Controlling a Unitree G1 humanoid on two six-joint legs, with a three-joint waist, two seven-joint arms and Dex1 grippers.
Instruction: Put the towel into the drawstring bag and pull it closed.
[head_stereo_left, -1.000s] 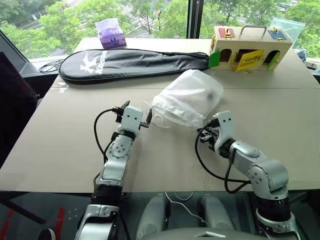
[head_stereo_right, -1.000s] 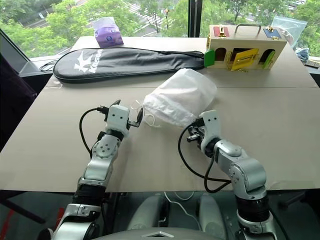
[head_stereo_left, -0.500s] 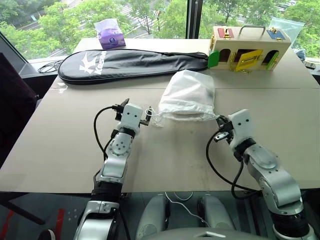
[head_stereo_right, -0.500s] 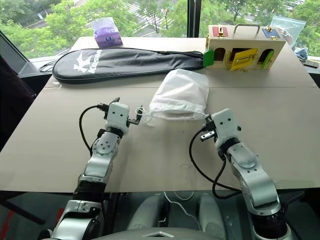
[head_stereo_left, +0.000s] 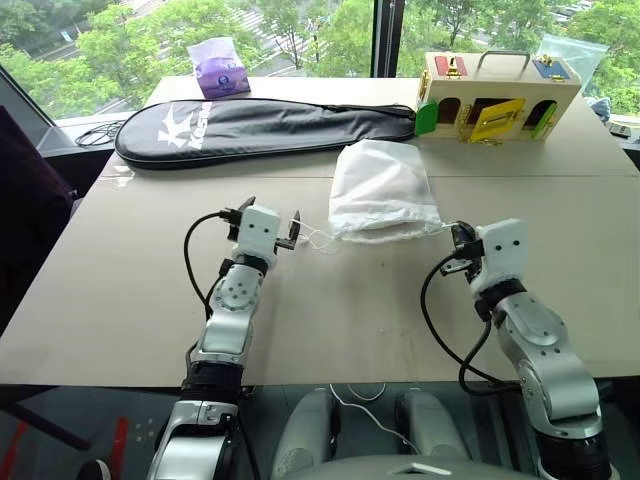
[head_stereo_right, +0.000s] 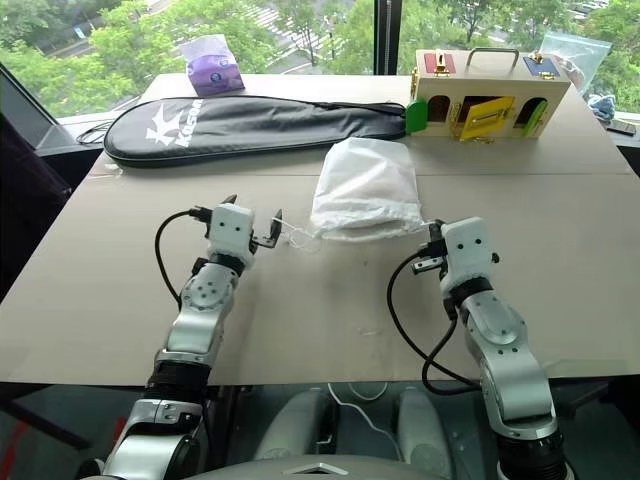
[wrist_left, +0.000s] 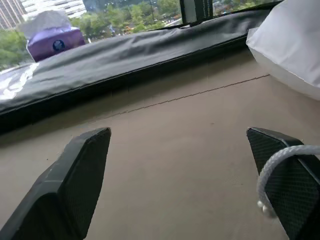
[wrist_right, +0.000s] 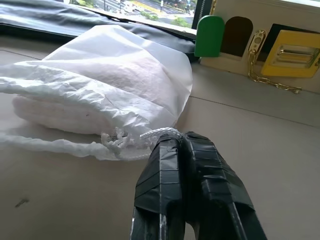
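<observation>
The right gripper (wrist_right: 187, 145) is clenched on the right-hand cord (wrist_right: 159, 133) of the bag (head_stereo_left: 384, 190), its fingers pressed together with the cord emerging just ahead of the tips. Compared with a second ago, this gripper is now lying farther out to the robot's right, and the bag has swung round so that its gathered mouth is facing the robot rather than the left arm; the mouth is now bunching into loose pleats along the near edge. The left gripper (head_stereo_left: 283, 236) is standing wide apart, grasping nothing, yet the left cord (wrist_left: 280, 160) is looping over one of its fingers (wrist_left: 290, 190), so it is acting as a hook at about the same spot as before. The towel (wrist_right: 90, 97) is lying inside the bag, showing as a ribbed mass through the thin fabric. The bag is resting on the table (head_stereo_left: 120, 290), between the two grippers and near the black case (head_stereo_left: 270, 125). The insertion step appears complete, and the closing pull appears to be under way, with the mouth still largely open.
</observation>
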